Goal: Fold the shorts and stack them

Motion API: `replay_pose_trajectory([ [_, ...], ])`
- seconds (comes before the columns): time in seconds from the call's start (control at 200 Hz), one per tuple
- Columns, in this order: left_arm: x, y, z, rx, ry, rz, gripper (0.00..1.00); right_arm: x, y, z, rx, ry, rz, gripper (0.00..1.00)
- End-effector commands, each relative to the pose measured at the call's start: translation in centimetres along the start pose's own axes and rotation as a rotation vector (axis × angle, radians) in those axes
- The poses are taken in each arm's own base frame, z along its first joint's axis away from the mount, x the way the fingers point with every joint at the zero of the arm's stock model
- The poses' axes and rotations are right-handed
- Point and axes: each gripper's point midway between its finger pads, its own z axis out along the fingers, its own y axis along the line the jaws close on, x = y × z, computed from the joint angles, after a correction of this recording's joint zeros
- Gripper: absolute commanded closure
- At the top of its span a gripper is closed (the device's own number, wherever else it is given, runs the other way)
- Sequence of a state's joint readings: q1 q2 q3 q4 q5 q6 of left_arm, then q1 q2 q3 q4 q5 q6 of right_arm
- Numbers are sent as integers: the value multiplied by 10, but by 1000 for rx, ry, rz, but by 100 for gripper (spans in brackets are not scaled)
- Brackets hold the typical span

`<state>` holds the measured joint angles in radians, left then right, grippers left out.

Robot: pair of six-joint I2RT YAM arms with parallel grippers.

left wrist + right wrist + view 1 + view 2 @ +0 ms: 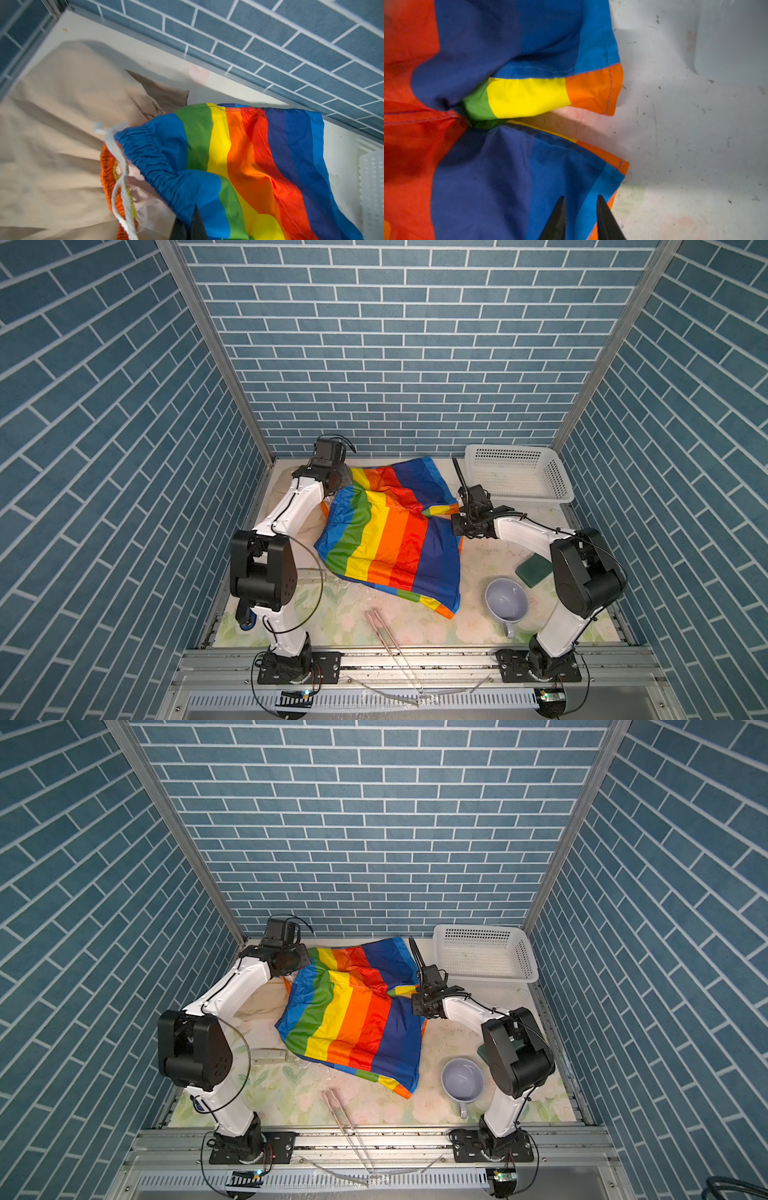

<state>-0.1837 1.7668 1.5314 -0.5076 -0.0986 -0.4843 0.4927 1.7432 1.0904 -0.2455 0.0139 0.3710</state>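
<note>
The rainbow-striped shorts (386,539) (353,1019) lie spread and rumpled across the middle of the table, waistband to the left, leg hems to the right. They partly cover the beige shorts (308,531) (62,124) in the back left corner. In the left wrist view my left gripper (187,214) is shut on the blue gathered waistband of the rainbow-striped shorts (249,155), beside the white drawstring (122,166). My right gripper (581,197) (459,526) hangs over the blue leg hem (508,176), its fingers apart with flat cloth beneath them.
A white perforated basket (561,485) stands at the back right. At front right, a lilac mug (490,593) and a dark green block (534,570) sit near the right arm. Pink tongs (382,626) lie at the front edge. A small white box (270,1056) lies by the left arm.
</note>
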Motion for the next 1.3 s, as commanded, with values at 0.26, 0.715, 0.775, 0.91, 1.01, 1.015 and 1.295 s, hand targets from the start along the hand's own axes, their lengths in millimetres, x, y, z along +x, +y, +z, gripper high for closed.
replay_pose_trajectory([
  [0.26,50,92,34,-240,97,-23,100,12,9,-15,-23,-3,8,73],
  [0.715,49,115,33,-208,106,-154,40,13,17,-28,-37,-19,1,73],
  [0.775,40,112,13,-191,76,-164,38,16,19,-33,-39,-19,-8,72],
  [0.91,38,109,-37,-147,13,-206,30,30,22,-46,-47,5,-2,64],
  [1.01,56,106,-68,-102,-17,-220,29,49,20,-57,-49,22,21,55],
  [1.015,57,107,-70,-99,-18,-219,29,50,20,-58,-49,24,21,55],
  [1.295,165,119,-84,-63,146,-220,31,141,31,-73,-90,229,10,51],
])
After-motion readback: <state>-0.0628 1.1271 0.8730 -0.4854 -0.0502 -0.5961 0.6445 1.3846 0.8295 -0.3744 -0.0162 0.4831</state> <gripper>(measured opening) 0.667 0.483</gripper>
